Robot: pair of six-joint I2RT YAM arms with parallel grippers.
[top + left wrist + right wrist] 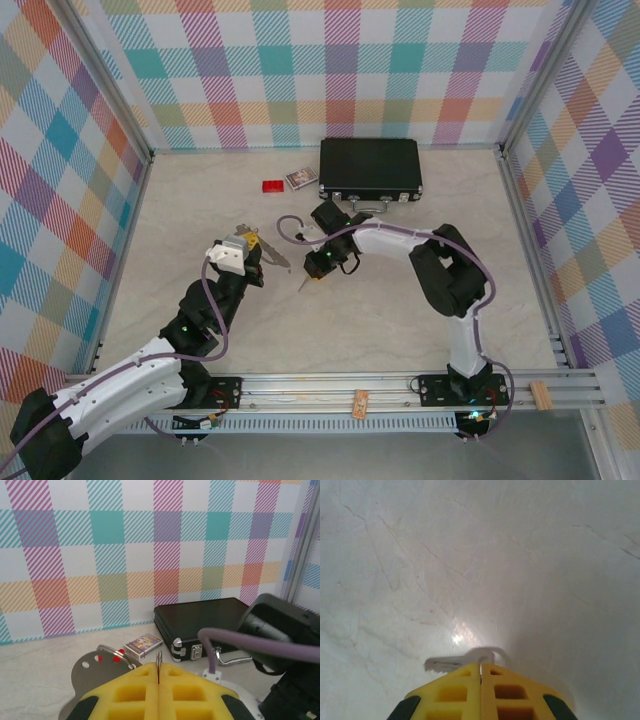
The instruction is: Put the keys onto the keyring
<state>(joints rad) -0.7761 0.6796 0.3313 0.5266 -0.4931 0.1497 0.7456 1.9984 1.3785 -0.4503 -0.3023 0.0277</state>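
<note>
Both arms reach toward the middle of the pale counter (190, 200). The left tool (159, 670), at about 9 o'clock from the centre and pointed at the checked back wall (125, 555), has its yellow pads (135, 690) pressed together on the thin grey wire of the keyring (159, 658), which stands upright between them. A flat silver piece with small holes (90, 672) sits just at the pads' 9 o'clock; from this close it may be part of the ring.

The right tool (480, 671), close to the centre and aimed down at the counter, is clamped on the head of the silver key (452, 663). In the wrist view the key's toothed blade sticks out toward 9 o'clock.

A black case (370, 168) lies at 12 o'clock by the far wall. A red block (272, 186) and a small card box (301, 179) sit just to its 9 o'clock side.
</note>
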